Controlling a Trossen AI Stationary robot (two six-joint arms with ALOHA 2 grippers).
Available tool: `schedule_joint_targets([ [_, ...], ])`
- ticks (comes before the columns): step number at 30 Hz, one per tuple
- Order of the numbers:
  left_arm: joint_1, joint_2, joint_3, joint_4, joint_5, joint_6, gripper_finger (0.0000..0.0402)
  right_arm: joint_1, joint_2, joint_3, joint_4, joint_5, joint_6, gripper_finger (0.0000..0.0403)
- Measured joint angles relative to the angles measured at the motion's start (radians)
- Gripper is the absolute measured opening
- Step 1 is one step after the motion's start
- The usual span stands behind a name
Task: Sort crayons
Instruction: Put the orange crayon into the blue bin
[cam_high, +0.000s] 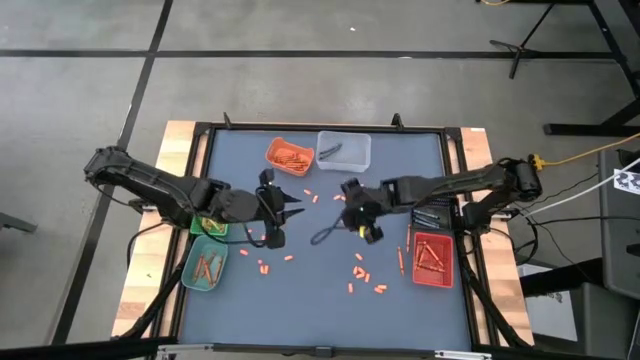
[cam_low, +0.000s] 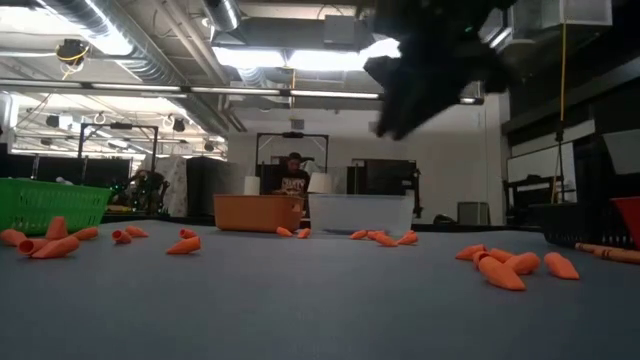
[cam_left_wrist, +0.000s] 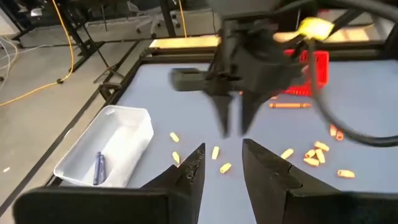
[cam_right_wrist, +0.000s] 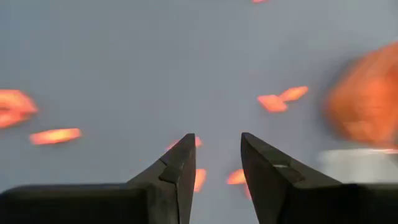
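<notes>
I have both arms over the middle of the blue-grey table (cam_high: 320, 300). My left gripper (cam_high: 291, 203) points toward the centre, its fingers (cam_left_wrist: 193, 171) spread with nothing between them. My right gripper (cam_high: 352, 196) faces it from the other side and hangs above the mat, jaws parted and empty too — in its wrist view the mat shows between the tips.

The crayons (cam_high: 362, 272) lie loose in small orange pieces, mostly in the near-centre patch, with a few more by the orange tray (cam_high: 288, 154) at the far edge. The clear tray (cam_high: 344, 150) beside it holds two dark crayons (cam_left_wrist: 97, 168). The red tray (cam_high: 433, 260) on the right holds some, with two long crayons (cam_high: 402, 260) just outside it. The green tray (cam_high: 204, 268) on the left holds a few orange ones.
</notes>
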Motion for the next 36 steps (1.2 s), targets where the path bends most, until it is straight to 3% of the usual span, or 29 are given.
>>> schedule_joint_targets([
  [6, 0.007, 0.045, 0.0, 0.011, -0.001, -0.001, 0.0092, 0.086, 0.004, 0.0, -0.183, -0.128, 0.175, 0.0127],
  [14, 0.01, 0.085, 0.0, 0.045, 0.0, -0.007, 0.0092, 0.212, 0.004, -0.044, -0.336, -0.221, 0.177, 0.0127],
  [24, 0.009, 0.085, 0.0, 0.046, 0.004, -0.01, 0.0092, 0.32, 0.004, -0.175, -0.353, -0.215, -0.014, 0.0127],
  [31, 0.009, 0.085, 0.0, 0.046, 0.005, -0.01, 0.0092, 0.323, 0.005, -0.256, -0.28, -0.206, -0.035, 0.0127],
  [36, 0.009, 0.085, 0.0, 0.05, 0.005, -0.01, 0.0092, 0.323, 0.005, -0.297, -0.258, -0.13, -0.043, 0.0127],
])
